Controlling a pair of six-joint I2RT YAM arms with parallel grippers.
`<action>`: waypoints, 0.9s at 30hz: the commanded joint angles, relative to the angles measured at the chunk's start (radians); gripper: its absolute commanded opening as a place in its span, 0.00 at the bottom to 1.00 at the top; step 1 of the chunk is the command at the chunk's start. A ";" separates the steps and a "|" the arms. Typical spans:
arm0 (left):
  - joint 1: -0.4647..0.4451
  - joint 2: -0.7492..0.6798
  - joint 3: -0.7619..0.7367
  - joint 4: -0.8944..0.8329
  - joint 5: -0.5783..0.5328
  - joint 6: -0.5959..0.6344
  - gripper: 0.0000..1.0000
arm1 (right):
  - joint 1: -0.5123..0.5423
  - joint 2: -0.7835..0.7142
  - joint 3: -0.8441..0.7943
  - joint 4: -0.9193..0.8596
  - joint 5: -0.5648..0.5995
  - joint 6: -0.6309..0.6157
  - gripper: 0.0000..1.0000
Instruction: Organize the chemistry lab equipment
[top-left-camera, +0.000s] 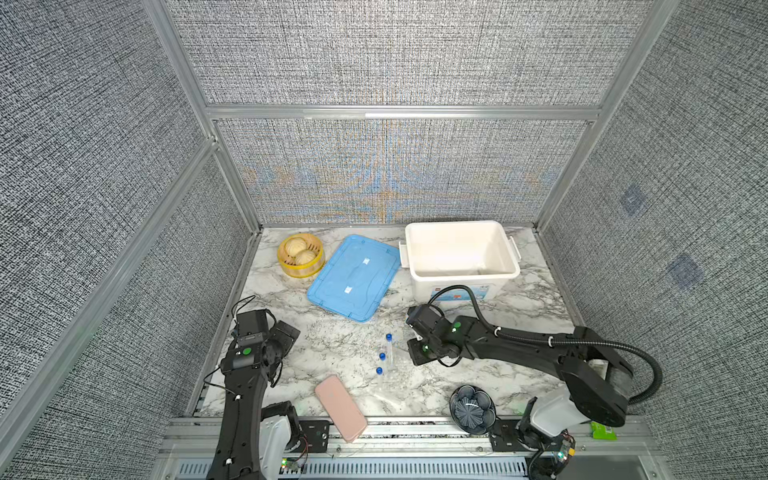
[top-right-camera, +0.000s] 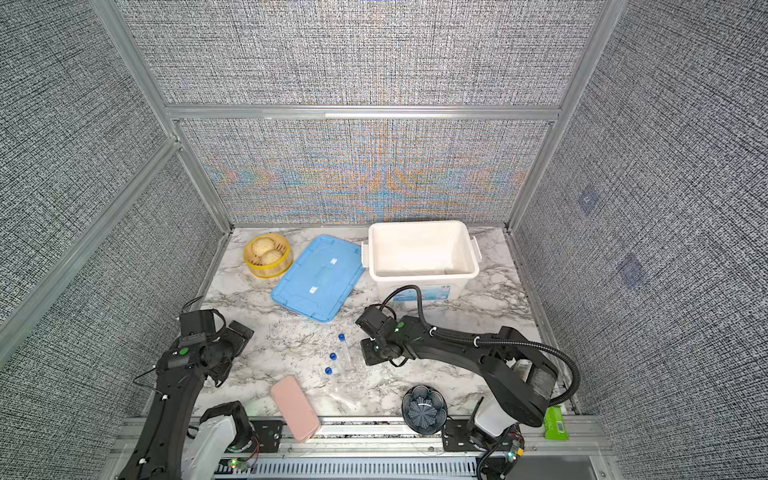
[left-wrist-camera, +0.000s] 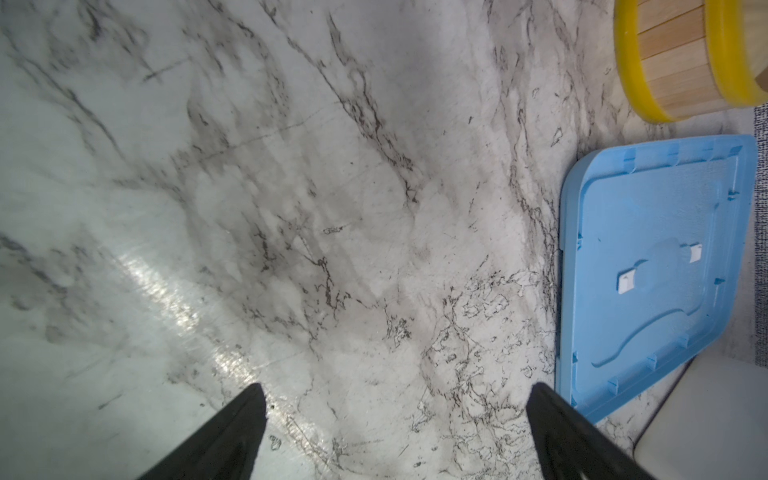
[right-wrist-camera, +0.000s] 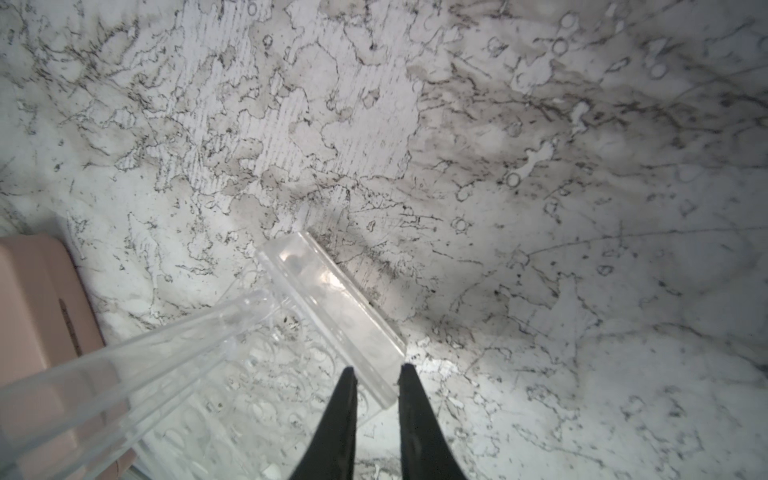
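Three clear tubes with blue caps (top-left-camera: 389, 337) (top-right-camera: 341, 337) lean in a small clear plastic rack (top-left-camera: 394, 365) at the middle of the marble table. My right gripper (right-wrist-camera: 377, 370) is shut on an end wall of the rack (right-wrist-camera: 332, 299). In a top view the right gripper (top-left-camera: 409, 353) sits just right of the tubes. One tube (right-wrist-camera: 145, 357) runs slantwise past the fingers. My left gripper (left-wrist-camera: 399, 390) hangs open over bare marble at the left, in a top view (top-left-camera: 286, 332), with nothing between its fingers.
An open white bin (top-left-camera: 465, 275) stands at the back right, its blue lid (top-left-camera: 353, 276) flat beside it. A yellow steamer basket (top-left-camera: 301, 270) sits back left. A pink case (top-left-camera: 340, 407) and a dark flower-shaped bowl (top-left-camera: 472, 409) lie at the front edge.
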 joint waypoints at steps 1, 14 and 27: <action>0.002 0.003 -0.001 0.018 0.006 0.003 0.99 | -0.003 -0.010 0.017 -0.036 0.023 -0.064 0.20; 0.003 0.000 -0.007 0.019 0.013 0.001 0.99 | -0.107 0.085 0.141 -0.095 -0.326 -0.448 0.39; 0.004 -0.004 -0.004 0.012 0.011 0.002 0.99 | -0.145 0.206 0.218 -0.179 -0.397 -0.557 0.30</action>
